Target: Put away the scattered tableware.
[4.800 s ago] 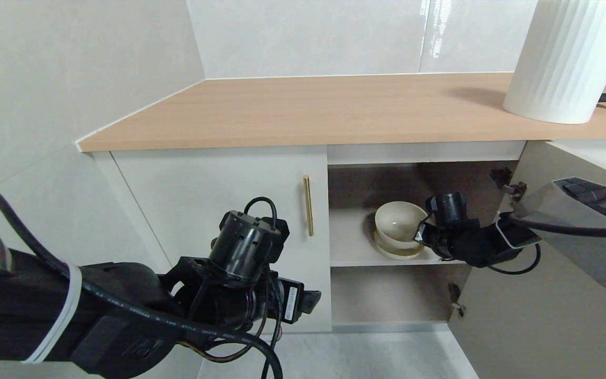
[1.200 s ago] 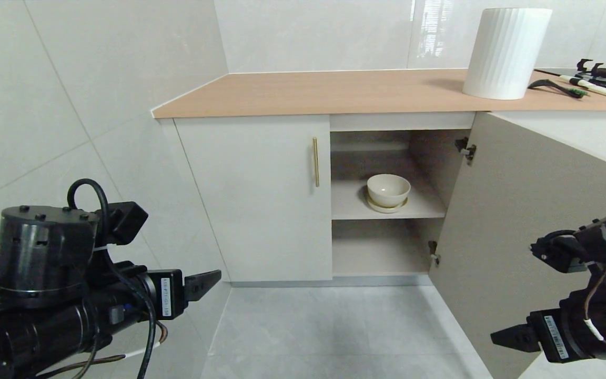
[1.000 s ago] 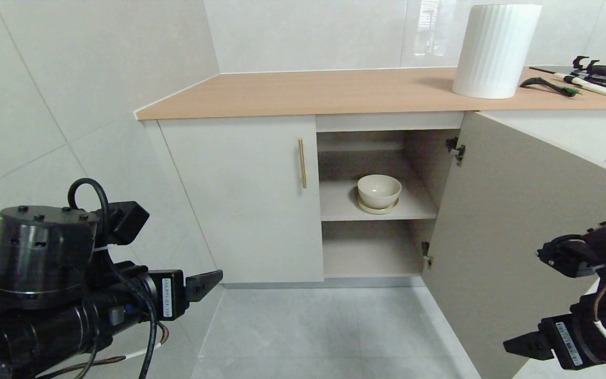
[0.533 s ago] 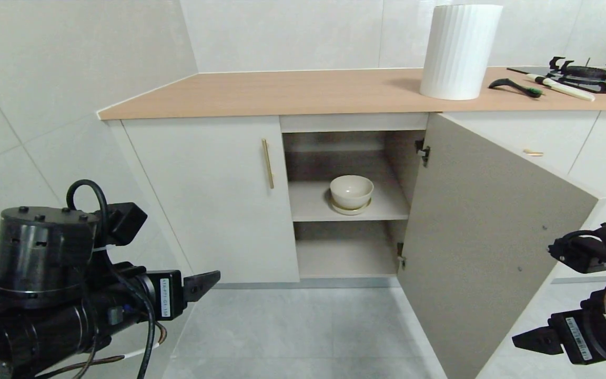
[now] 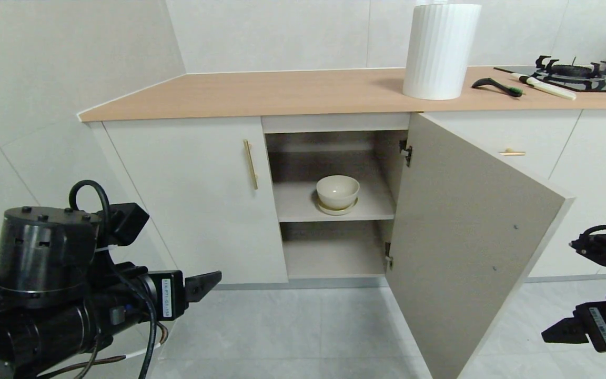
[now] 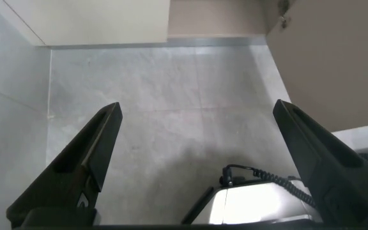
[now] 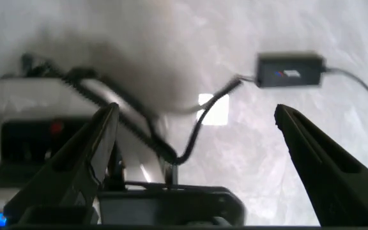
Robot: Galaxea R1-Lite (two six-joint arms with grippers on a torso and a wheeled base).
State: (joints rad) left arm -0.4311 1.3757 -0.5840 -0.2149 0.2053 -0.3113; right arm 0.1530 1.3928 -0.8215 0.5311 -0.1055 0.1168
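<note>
A cream bowl (image 5: 337, 190) sits on a small plate (image 5: 336, 210) on the middle shelf (image 5: 298, 202) of the cabinet, whose right door (image 5: 466, 237) stands wide open. My left gripper (image 5: 209, 282) hangs low at the left, well short of the cabinet. In the left wrist view it (image 6: 197, 108) is open over the bare floor. My right gripper (image 5: 554, 335) is low at the far right, beyond the open door. It (image 7: 197, 110) is open too, with nothing between its fingers.
The cabinet's left door (image 5: 192, 195) is closed, with a gold handle (image 5: 251, 164). On the wooden counter (image 5: 261, 95) stand a white ribbed cylinder (image 5: 440, 50), a dark utensil (image 5: 495, 86) and a knife (image 5: 545, 87), next to a stove (image 5: 571, 71). A black adapter (image 7: 291, 69) lies on the floor.
4.8 s ago my right gripper was at the bowl inside the cabinet; it has since withdrawn. The camera has backed away and keeps swinging right. The bowl stays on the shelf.
</note>
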